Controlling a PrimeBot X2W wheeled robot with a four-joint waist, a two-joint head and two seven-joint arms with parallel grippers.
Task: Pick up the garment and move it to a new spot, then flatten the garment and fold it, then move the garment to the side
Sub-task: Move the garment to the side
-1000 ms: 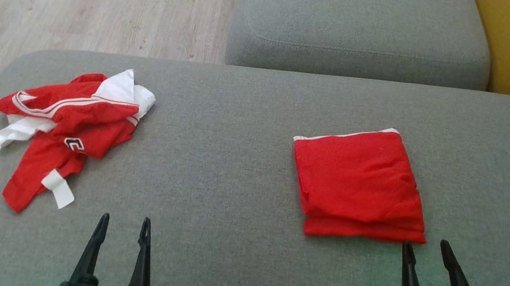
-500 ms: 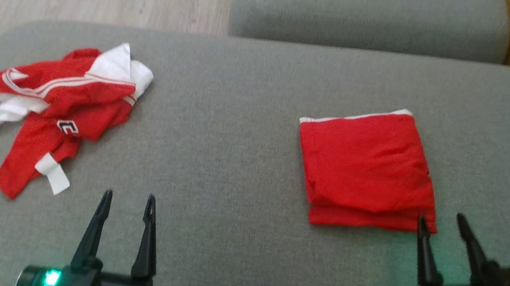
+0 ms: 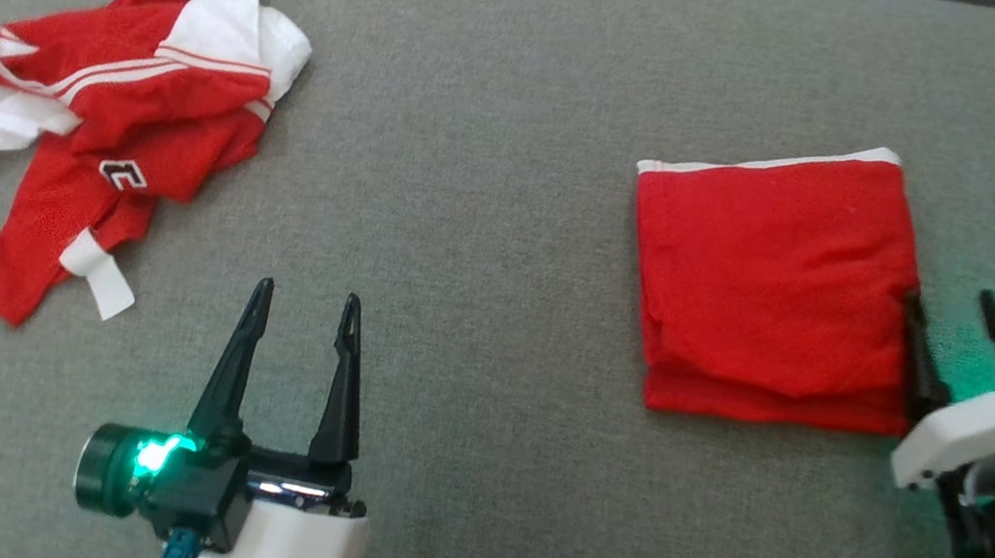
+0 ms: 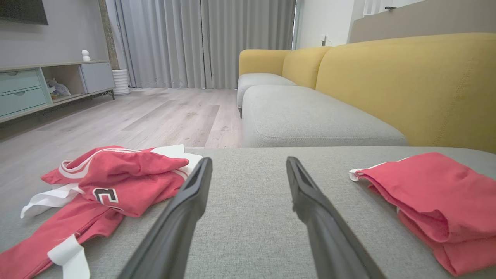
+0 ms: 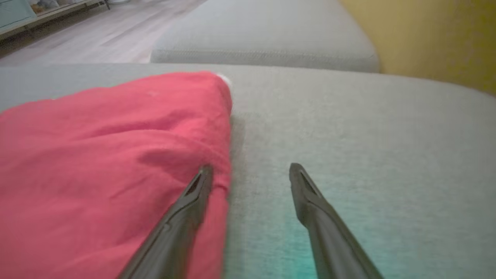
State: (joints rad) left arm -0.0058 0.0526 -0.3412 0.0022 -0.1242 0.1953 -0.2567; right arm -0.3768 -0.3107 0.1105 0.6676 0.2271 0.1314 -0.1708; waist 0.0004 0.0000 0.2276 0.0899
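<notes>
**Item 1: folded garment** (image 3: 775, 279). Red square w/ white trim at the far edge, lying flat on the right half of the grey cushion (image 3: 493, 171). The layers are stacking evenly, so the fold looks complete. It is prob. waiting for the shift to the side.

**Item 2: crumpled garment** (image 3: 105, 127). Red/white jersey, bunching at the cushion's left end, well apart from item 1. Sleeves and white panels are overlapping anyhow, so it is prob. not yet flattened.

**Item 3: right gripper** (image 3: 950, 297). Fingers are spreading wide and gripping nothing.
- Pos.: hovering low at item 1's right edge. In the wrist view the inner finger is overlapping the red hem and the outer finger is sitting over bare cushion.
- Contact w/ cloth: cannot tell.
- Pose: forearm is entering from the lower right of the head view, fingers pointing up and slightly left.
- Reading: prob. lining up to straddle the edge for a pinch.

**Item 4: left gripper** (image 3: 308, 291). Fingers are standing apart, empty.
- Pos.: hanging low over bare cushion btwn the two garments, touching neither.
- Pose: pointing straight ahead, away from the robot.
- Reading: prob. idling clear of the right arm's work.
</notes>
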